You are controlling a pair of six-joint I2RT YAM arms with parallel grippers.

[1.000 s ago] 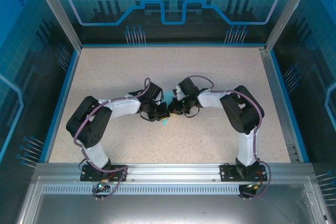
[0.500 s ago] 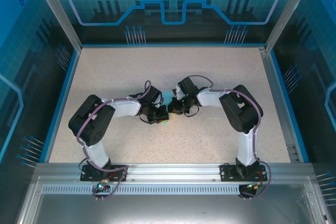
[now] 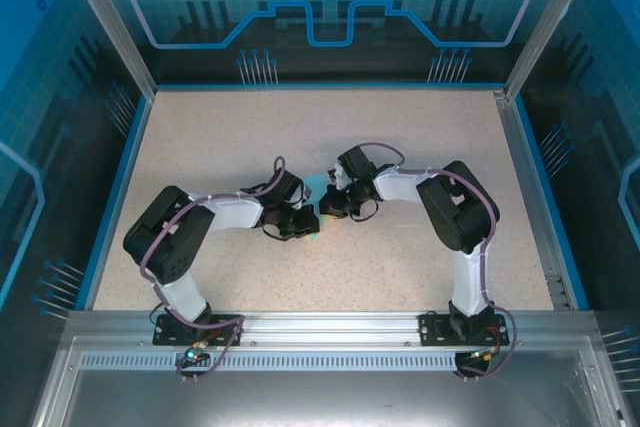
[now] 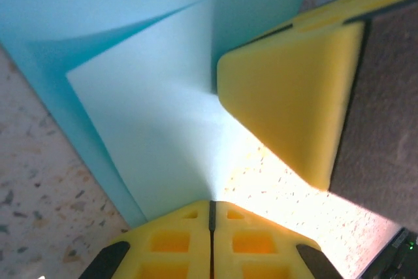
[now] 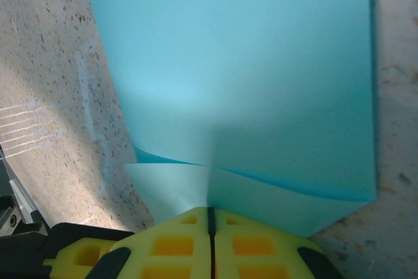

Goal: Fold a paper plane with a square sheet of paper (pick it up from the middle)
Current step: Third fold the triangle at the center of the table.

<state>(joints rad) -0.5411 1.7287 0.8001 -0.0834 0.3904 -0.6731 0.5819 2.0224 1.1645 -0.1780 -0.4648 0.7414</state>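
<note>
**both grippers shut at the folded blue sheet, mid-worktop**

at the bottom of the top view, the metal rail [image 3: 320,325] carries both arm bases. the left arm [image 3: 175,237] and the right arm [image 3: 455,212] bend inward from it, and their wrists meet just below the centre of the frame.

the left gripper [image 4: 211,210] has its yellow fingers pressed together, with only a thin seam between them. its tip sits at the near point of a pale folded flap. the right gripper [image 5: 210,217] is also closed tight, and its tip rests on the near edge of the paper where two layers overlap. i cannot tell whether either one pinches the paper or only presses on it. in the left wrist view, a yellow finger of the right gripper comes in from the right and touches the paper.

the square sheet of paper [image 5: 228,63] is light cyan and partly folded. it lies flat on the speckled worktop [image 3: 400,142] between the two tips, and its far part stretches away past them.

bare worktop lies open on all sides of the arms, widest toward the top of the frame. a blue rim [image 3: 325,86] bounds it in front of the back panel [image 3: 330,7].
</note>
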